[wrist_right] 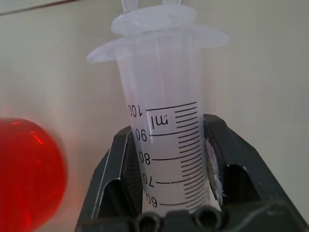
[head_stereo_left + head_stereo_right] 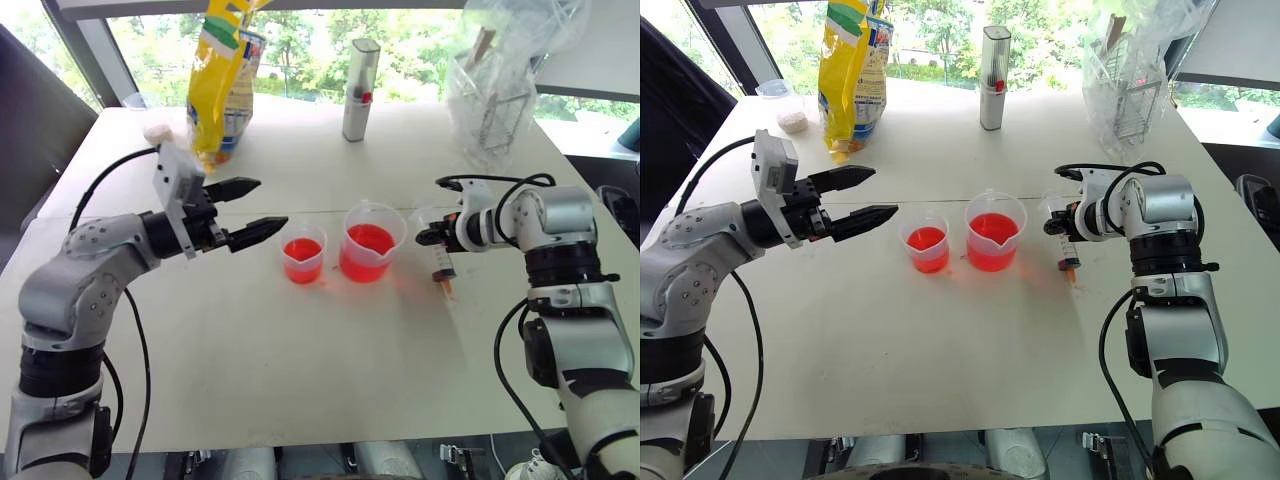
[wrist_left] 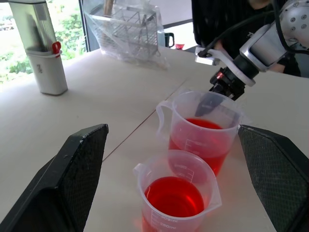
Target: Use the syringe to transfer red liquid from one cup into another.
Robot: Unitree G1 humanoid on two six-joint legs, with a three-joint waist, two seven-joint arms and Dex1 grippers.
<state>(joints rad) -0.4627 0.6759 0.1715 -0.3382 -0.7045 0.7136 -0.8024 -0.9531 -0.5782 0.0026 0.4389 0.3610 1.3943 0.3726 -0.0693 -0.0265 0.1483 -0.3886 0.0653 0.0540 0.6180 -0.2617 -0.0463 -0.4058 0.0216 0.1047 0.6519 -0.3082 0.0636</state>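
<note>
Syringe, a large clear graduated plastic barrel with an orange-red tip, sits between the right claw fingers, lying flat on the white tabletop, tip toward the near edge, just right of the larger clear beaker of red liquid. Its long axis runs about level. The left claw hangs wide open left of the smaller clear beaker.

Small clear plastic beaker sits just left of large clear spouted beaker, both mid-table. Clear graduated syringe just right of lrg one. White rectangular bottle behind, far edge.
</note>
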